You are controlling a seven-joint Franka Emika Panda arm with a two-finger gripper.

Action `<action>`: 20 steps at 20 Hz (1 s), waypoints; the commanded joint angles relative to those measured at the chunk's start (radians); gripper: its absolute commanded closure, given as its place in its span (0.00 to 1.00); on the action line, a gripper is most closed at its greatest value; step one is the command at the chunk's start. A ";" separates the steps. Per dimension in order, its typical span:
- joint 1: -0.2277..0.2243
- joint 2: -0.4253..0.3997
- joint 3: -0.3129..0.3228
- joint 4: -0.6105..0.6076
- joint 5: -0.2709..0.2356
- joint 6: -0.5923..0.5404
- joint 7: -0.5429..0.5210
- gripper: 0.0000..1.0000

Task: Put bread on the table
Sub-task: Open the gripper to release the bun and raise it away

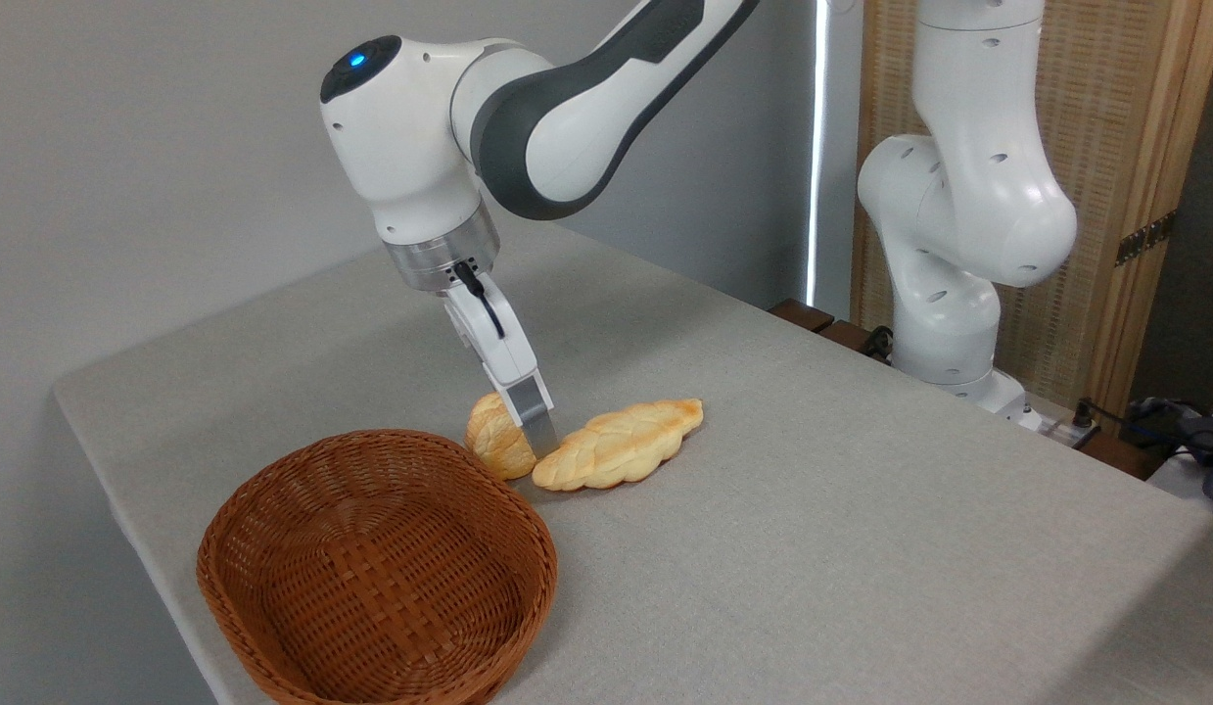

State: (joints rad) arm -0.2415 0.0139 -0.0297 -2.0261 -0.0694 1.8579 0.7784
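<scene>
On the table [861,509], bread [496,441] bears no writing.

Matt cloth table [861,548], woven wicker basket [273,509]

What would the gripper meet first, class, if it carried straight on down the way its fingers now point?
The gripper points down and slightly right, its tip already at the small bun. It would likely meet the bun first, then the table. Depth is unclear; the braided loaf lies very close.
</scene>
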 commanded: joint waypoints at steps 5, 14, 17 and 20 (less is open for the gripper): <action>-0.001 -0.009 0.001 0.038 -0.012 0.006 -0.022 0.00; 0.010 -0.084 0.027 0.095 -0.004 0.001 -0.048 0.00; 0.010 -0.084 0.068 0.136 -0.004 0.003 -0.080 0.00; 0.010 -0.083 0.115 0.164 -0.003 0.004 -0.102 0.00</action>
State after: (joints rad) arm -0.2263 -0.0702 0.0413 -1.8913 -0.0694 1.8595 0.7084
